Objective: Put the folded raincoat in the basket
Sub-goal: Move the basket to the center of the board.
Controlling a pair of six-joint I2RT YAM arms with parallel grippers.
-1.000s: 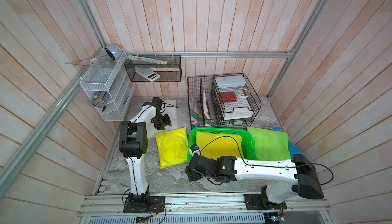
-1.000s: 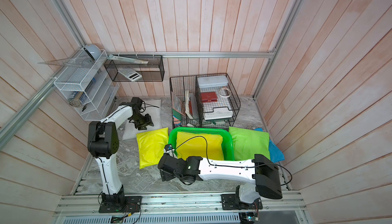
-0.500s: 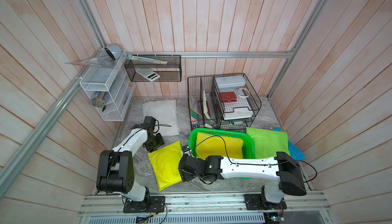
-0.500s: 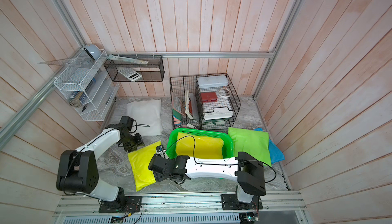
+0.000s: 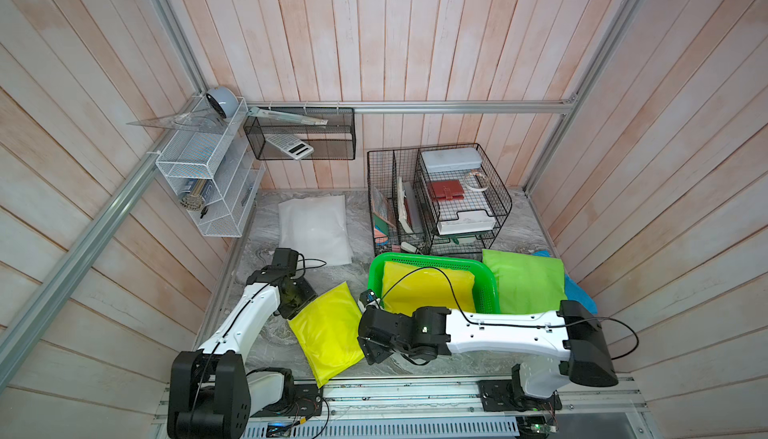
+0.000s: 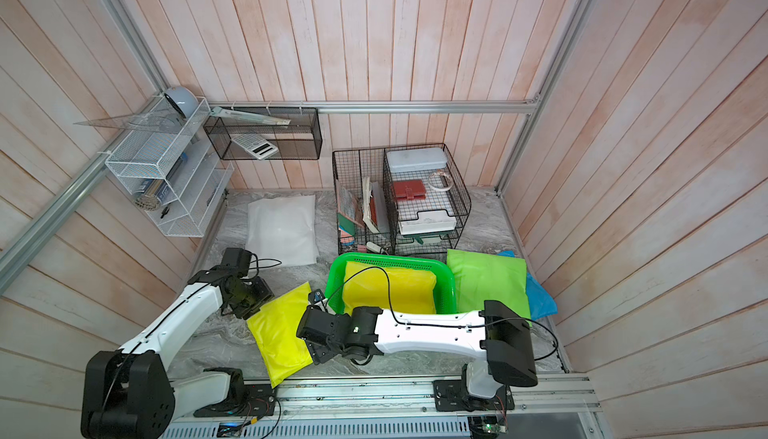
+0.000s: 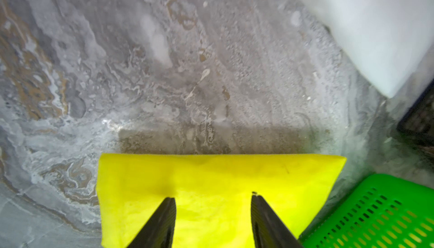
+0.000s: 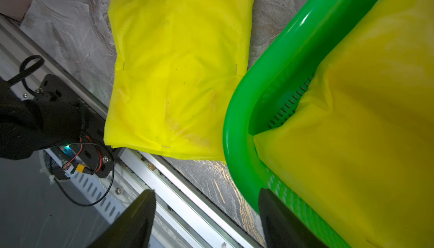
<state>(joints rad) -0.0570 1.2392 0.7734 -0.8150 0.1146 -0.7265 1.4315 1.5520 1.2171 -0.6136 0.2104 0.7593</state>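
A yellow folded raincoat lies askew on the marble table, left of the green basket, and its near corner overhangs the front rail. My left gripper is at its far end. Its fingers pinch the plastic bunched between them, and that edge is raised, with a shadow under it. My right gripper stands open with nothing between its fingers, low at the basket's near left corner. A second yellow raincoat lies inside the basket.
A green pack lies over a blue one right of the basket. A white pack lies at the back. The black wire organiser stands behind the basket, and a white rack hangs on the left wall. The front rail borders the table.
My left arm has swung toward the front, and the yellow raincoat has slid and turned with it to the front rail. My right gripper has barely moved at the basket's corner.
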